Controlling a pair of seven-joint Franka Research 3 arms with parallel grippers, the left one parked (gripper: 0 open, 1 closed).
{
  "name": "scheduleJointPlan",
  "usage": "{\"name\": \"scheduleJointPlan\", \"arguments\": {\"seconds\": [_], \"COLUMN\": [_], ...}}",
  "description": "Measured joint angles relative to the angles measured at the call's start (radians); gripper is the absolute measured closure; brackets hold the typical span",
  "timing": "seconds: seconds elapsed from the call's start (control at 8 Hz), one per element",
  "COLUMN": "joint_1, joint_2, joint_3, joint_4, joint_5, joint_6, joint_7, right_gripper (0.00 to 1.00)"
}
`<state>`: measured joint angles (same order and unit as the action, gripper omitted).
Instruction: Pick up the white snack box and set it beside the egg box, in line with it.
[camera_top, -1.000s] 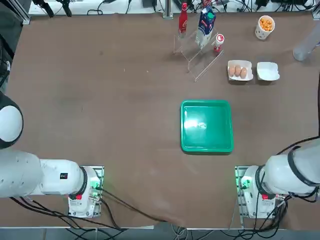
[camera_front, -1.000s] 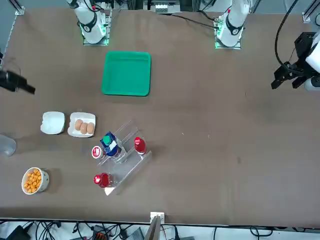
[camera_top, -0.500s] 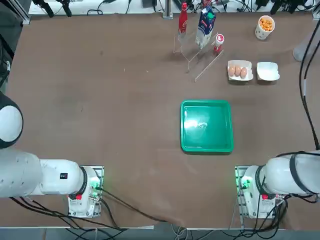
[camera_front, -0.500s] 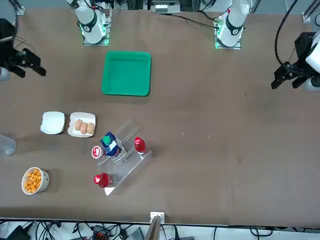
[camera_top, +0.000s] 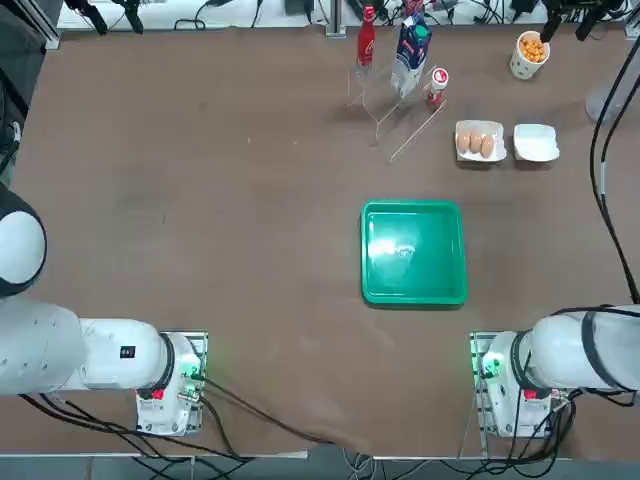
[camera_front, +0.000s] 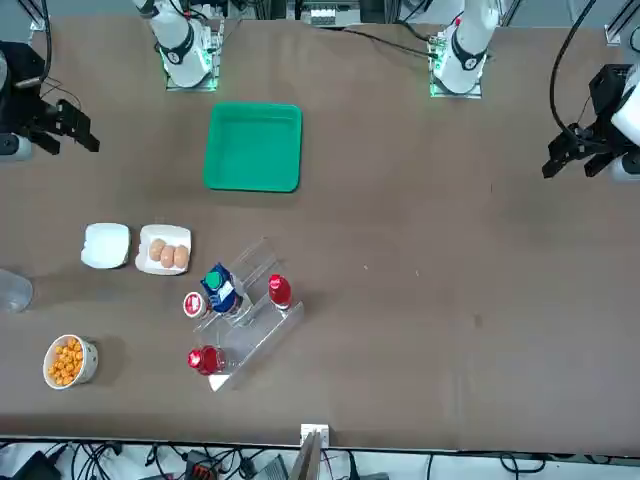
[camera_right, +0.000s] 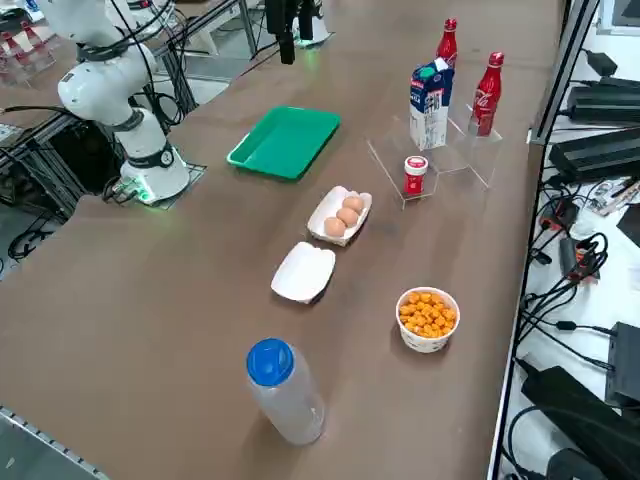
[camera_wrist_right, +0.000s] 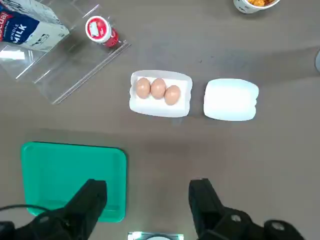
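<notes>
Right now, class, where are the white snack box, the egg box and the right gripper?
white snack box (camera_wrist_right: 231, 99), right wrist view, middle of its plain top.
egg box (camera_wrist_right: 161, 103), right wrist view, white rim below the eggs.
right gripper (camera_wrist_right: 148, 196), right wrist view, midway between its open fingertips.

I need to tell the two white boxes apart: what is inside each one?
The egg box holds three brown eggs in a row. The white snack box shows only a plain white top; anything inside is covered. The right gripper hangs open, away from both.
</notes>
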<state>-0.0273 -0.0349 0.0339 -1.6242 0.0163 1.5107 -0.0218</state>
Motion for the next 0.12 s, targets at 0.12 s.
{"name": "scheduleJointPlan", "arguments": {"seconds": [0.12], "joint_1": [0.000], "joint_2": [0.000], "joint_3": [0.000], "joint_4": [0.000], "joint_5": [0.000], "joint_6": [0.000], "joint_7": [0.000], "right_gripper": [0.00]}}
